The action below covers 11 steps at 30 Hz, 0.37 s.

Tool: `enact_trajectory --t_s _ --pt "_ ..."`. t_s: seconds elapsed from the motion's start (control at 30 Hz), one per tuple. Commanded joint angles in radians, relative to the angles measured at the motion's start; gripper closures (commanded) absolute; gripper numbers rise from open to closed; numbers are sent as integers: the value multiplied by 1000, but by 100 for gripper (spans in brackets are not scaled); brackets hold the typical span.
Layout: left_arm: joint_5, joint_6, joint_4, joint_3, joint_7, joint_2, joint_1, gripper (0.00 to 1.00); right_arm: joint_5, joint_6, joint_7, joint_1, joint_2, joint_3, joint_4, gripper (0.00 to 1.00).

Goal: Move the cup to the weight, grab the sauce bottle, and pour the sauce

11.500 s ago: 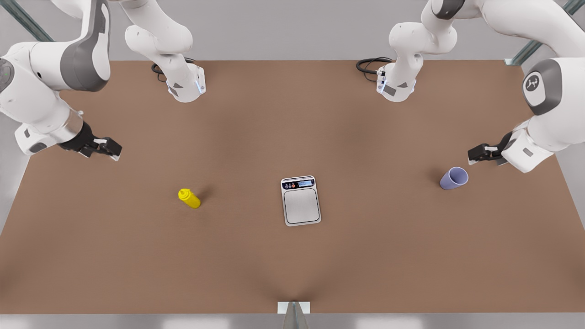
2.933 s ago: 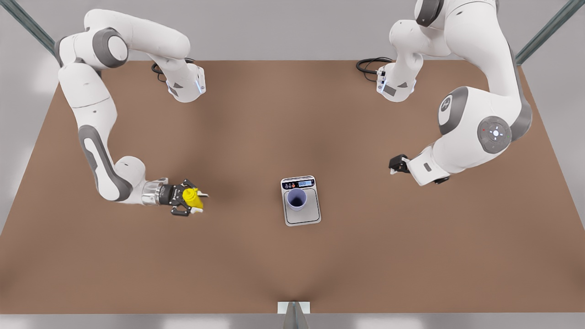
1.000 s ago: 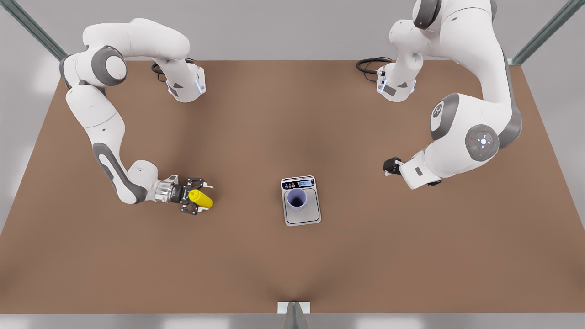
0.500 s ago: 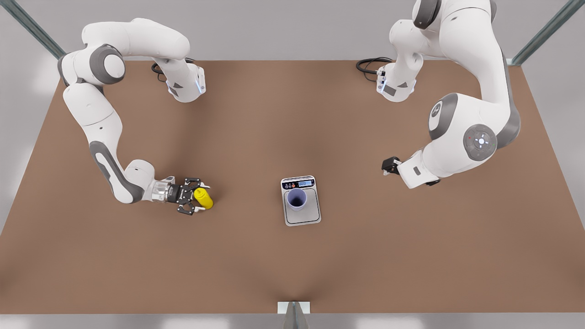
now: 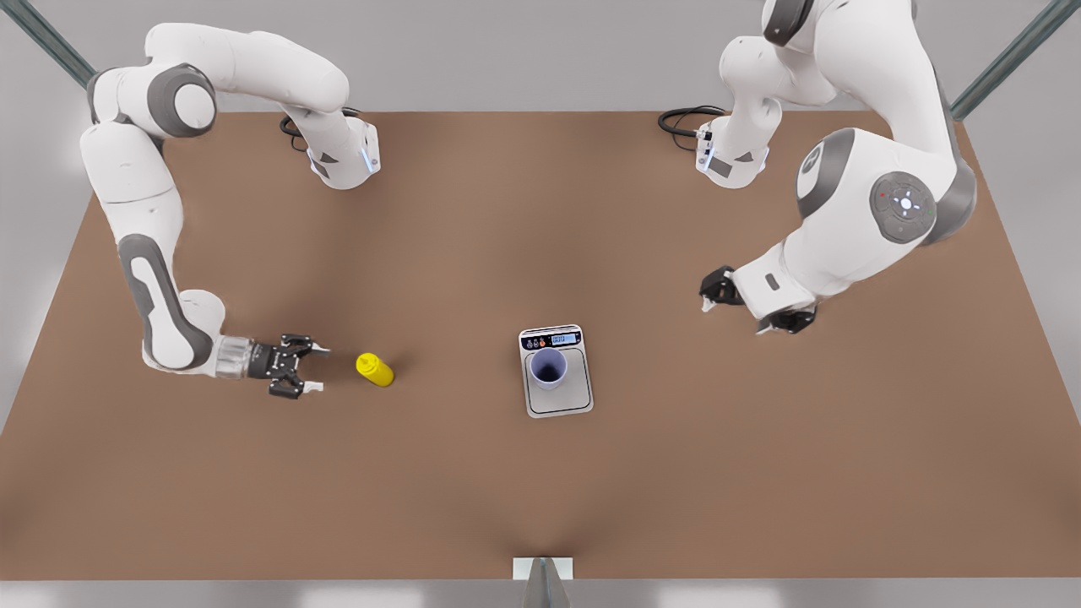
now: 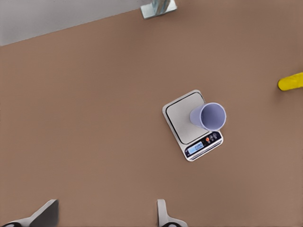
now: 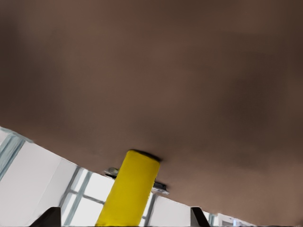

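The small lavender-blue plastic cup (image 5: 549, 368) sits on the flat silver scale (image 5: 564, 404), so the open right claw (image 5: 321, 368) must now grab the nearby yellow squeeze bottle (image 5: 374, 370) (the open left claw (image 5: 705, 297) waits beyond the scale).

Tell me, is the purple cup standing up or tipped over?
Standing up: the cup shows its round mouth facing upward, and its base sits on the weight.

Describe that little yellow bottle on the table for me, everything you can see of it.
The sauce bottle is small, bright yellow and smooth like plastic, with a rounded nozzle cap on a plain cylindrical body. It appears to stand upright on the brown table, to the front view's left of the scale. Only the table touches it: the right tool, open, sits beside it across a clear gap, and the left tool waits beyond the scale.
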State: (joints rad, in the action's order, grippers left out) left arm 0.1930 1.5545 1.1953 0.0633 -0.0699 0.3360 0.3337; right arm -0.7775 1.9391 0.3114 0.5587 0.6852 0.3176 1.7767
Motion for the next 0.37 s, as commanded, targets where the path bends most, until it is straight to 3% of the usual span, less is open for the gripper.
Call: enact_trajectory --t_s 0.0,0.07,0.1,0.13,0.17,0.2,0.27,0.33 --pt "6 1 0 4 -1 0 -1 0 61 -11 0 -5 -29 -5 -28 0" --pt "3 -8 12 39 -5 -3 -33 0 555 -206 -11 -134 -156 -55 -324 0" --pt "-20 -1 4 67 -4 -11 -31 0 685 -244 -18 -216 -232 -87 -361 0" --pt "-23 -16 3 104 -1 -44 -31 0 780 -305 -98 -350 -355 -181 -361 0" --pt "-69 -47 7 135 -1 -81 -31 0 782 -388 -132 -497 -446 -328 -365 0" --pt "-128 -30 122 130 -1 -164 -31 0 779 -401 -141 -569 -500 -396 -355 0" --pt "-175 -45 185 125 2 -201 -33 0 774 -375 -230 -651 -530 -449 -333 0" --pt "-176 -45 187 125 2 -196 -33 0 776 -316 -259 -663 -547 -450 -293 0"
